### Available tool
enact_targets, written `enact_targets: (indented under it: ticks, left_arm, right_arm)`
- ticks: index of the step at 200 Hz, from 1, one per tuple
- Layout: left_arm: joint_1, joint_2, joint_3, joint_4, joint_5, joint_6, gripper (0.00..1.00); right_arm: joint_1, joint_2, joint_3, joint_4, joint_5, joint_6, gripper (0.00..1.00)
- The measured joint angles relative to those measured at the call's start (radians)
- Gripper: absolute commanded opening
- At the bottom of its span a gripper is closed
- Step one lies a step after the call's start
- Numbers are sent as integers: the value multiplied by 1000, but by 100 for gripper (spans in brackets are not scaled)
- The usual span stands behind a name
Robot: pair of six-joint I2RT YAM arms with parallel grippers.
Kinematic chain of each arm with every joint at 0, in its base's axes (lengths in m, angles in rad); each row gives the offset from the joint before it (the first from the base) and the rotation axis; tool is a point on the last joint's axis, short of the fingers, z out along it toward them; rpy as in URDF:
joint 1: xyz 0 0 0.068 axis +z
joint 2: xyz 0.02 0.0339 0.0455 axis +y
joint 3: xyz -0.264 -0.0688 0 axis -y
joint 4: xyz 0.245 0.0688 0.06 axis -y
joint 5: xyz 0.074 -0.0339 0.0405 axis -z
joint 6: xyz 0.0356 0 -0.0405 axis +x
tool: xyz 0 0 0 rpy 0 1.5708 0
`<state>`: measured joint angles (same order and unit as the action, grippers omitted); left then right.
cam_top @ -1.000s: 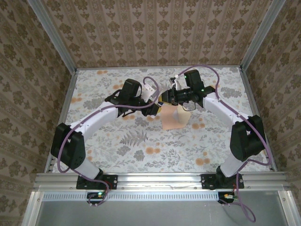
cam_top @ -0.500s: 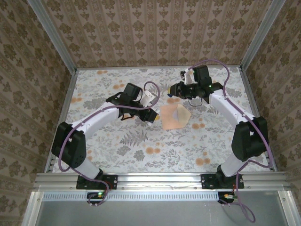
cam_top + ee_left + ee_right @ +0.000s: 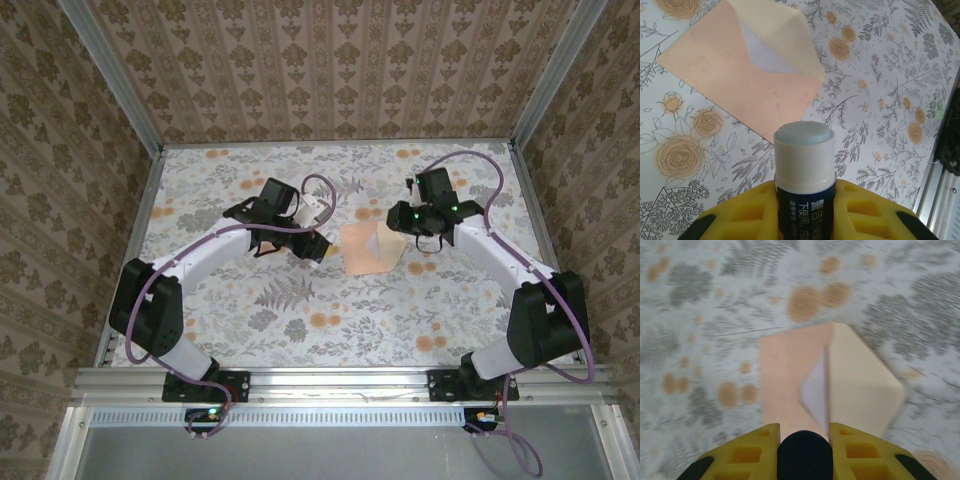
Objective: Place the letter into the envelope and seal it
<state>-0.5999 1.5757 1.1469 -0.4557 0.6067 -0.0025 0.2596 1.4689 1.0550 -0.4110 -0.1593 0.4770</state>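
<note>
Letter (image 3: 766, 56) lies in the envelope (image 3: 725, 85), flap (image 3: 782, 32) unsealed — left hand (image 3: 805, 194) grips a glue stick (image 3: 804, 145), right hand (image 3: 804, 437) a black cap (image 3: 805, 460).

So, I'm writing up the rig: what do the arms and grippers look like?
The left arm and right arm have white links and black joints, each trailed by a purple cable. Green lights glow near the right wrist. The left gripper and right gripper have yellow fingers with moulded pockets.
</note>
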Motion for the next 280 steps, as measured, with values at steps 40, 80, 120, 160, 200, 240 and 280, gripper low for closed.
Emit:
enact_targets:
  ticks: [40, 80, 120, 160, 200, 240, 280]
  left_arm:
    - [13, -5, -31, 17, 0, 0, 0]
    - [27, -35, -60, 36, 2, 0, 0]
    - [39, -39, -65, 45, 3, 0, 0]
    - [45, -42, -82, 45, 5, 0, 0]
    - [53, -49, -100, 52, 27, 0, 0]
    - [53, -58, -122, 78, 34, 0, 0]
    - [53, -64, -134, 106, 39, -2, 0]
  right_arm:
    - [3, -29, -150, 67, 183, 54, 9]
    - [35, -43, -247, 148, 333, 105, 9]
    - [56, -43, -315, 237, 428, 153, 11]
    - [62, -35, -335, 285, 481, 185, 14]
    - [76, -10, -350, 314, 505, 198, 15]
    - [90, 25, -357, 330, 519, 201, 18]
    - [104, 43, -357, 338, 523, 203, 21]
